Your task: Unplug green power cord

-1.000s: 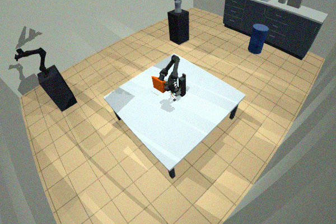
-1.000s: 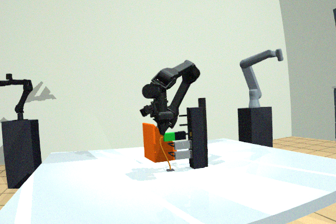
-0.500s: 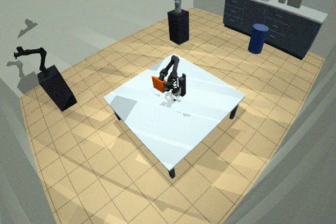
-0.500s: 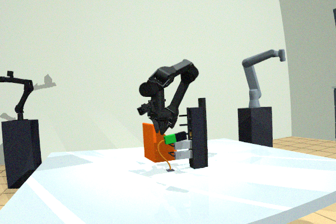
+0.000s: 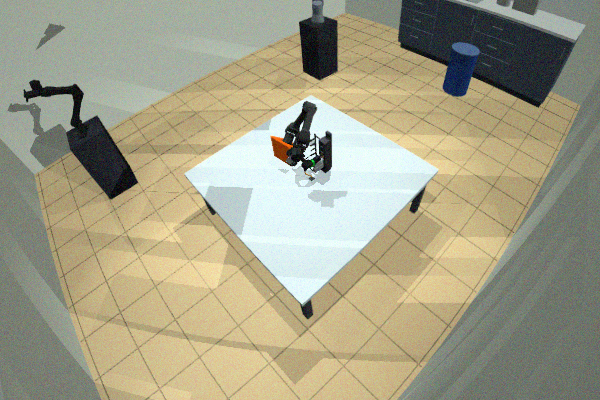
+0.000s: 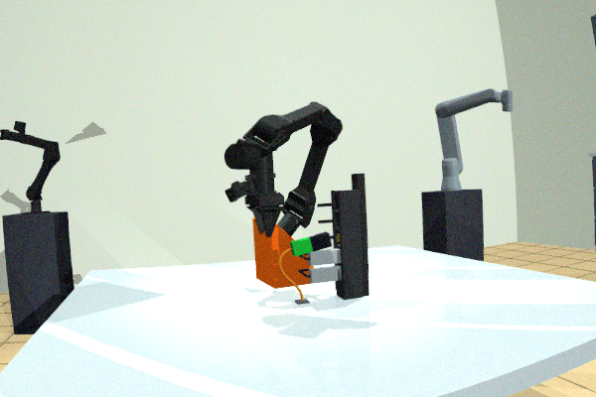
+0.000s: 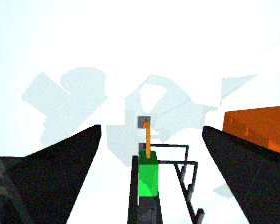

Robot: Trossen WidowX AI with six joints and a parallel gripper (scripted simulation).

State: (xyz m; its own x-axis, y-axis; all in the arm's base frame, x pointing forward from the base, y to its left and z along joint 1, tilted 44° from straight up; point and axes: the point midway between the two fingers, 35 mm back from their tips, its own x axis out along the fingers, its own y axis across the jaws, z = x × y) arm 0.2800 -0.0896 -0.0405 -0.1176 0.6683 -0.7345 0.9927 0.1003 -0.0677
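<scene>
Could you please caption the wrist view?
Open black pincer straddles the bright green block-shaped plug without touching it.

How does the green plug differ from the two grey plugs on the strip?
The green plug is green, tilted and sits further out from the strip; the grey plugs are grey, level and seated against it. The green plug trails an orange cord; the grey plugs show none. All are blocky and similar in size.
</scene>
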